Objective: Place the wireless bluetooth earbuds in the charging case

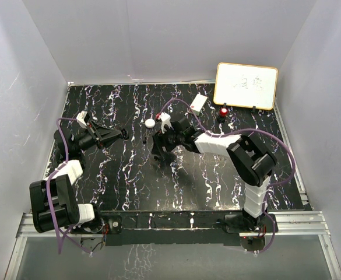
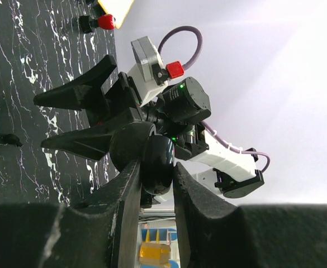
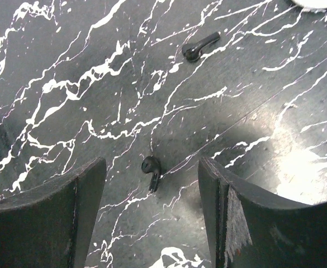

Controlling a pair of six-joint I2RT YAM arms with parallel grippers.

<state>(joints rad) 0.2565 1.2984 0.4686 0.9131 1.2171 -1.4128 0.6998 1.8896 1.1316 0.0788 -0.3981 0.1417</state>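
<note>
Black marble desk (image 1: 129, 192) under both arms. Your right fingers (image 3: 247, 223) are spread wide with nothing in them. One black earbud (image 3: 151, 167) lies on the desk right between them, low centre of that wrist view, and a second black earbud (image 3: 199, 47) sits near the top. Your left fingers (image 2: 124, 223) are pinched on a round black charging case (image 2: 159, 162).

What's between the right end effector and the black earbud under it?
Nothing visible. The black earbud lies on bare tabletop between the right end effector's open fingers. A second black earbud lies farther off, out of the way. The left end effector grips a black puck.
</note>
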